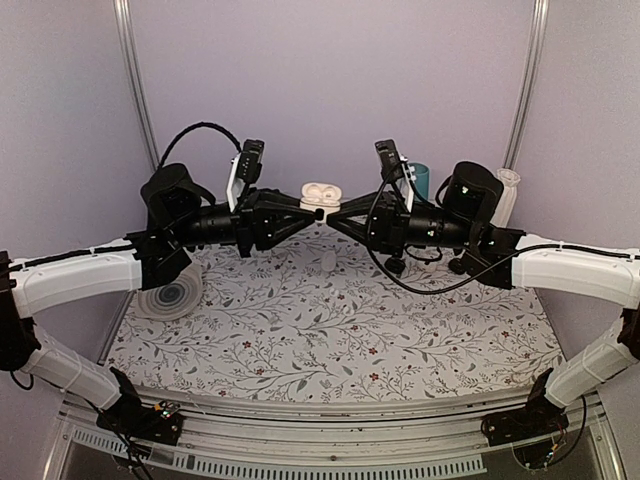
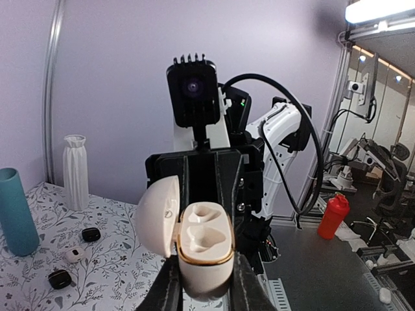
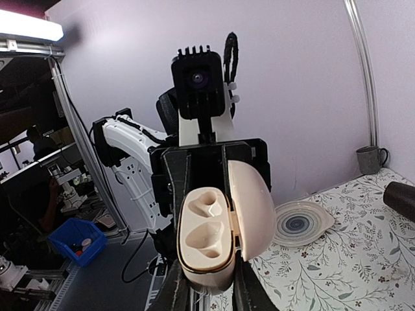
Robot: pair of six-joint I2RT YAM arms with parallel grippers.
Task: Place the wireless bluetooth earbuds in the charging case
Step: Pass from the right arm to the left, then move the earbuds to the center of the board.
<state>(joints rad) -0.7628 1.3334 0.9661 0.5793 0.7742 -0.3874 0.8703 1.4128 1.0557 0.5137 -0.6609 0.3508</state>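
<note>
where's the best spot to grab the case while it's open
Pinch the body of the case just below its gold rim, coming in from a short end. The open lid hangs off one long side and the wells face outward, so that likely leaves both free.

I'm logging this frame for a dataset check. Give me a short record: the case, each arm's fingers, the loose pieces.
charging case: held above the table, lid open
wells: both empty
left gripper: fingers against the case's sides
right gripper: fingers against the case's sides
loose pieces: two black pieces, one white piece, on the table near the teal cup
</note>
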